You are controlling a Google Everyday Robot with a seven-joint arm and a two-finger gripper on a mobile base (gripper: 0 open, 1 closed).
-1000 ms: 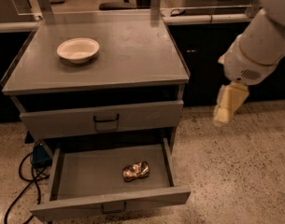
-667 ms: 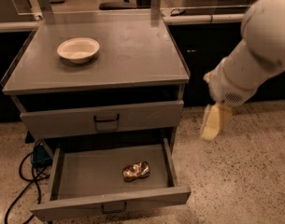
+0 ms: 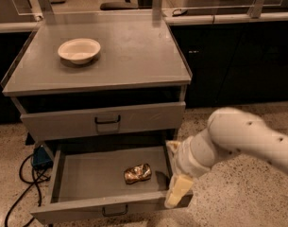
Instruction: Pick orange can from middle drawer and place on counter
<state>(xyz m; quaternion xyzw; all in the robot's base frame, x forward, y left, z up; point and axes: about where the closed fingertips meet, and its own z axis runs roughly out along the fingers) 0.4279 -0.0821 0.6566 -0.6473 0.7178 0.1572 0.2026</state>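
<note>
Gripper [image 3: 172,174] agape at middle drawer [image 3: 87,174] rt wall nr orange can [image 3: 137,173]; bowl [image 3: 79,50] on counter [image 3: 134,56].

Orange can [image 3: 137,173] — dented, coppery, on its side in the open middle drawer [image 3: 87,176]. Counter [image 3: 134,51] flat grey above. Gripper [image 3: 177,187] at drawer's right-front corner — apart from the can.
</note>
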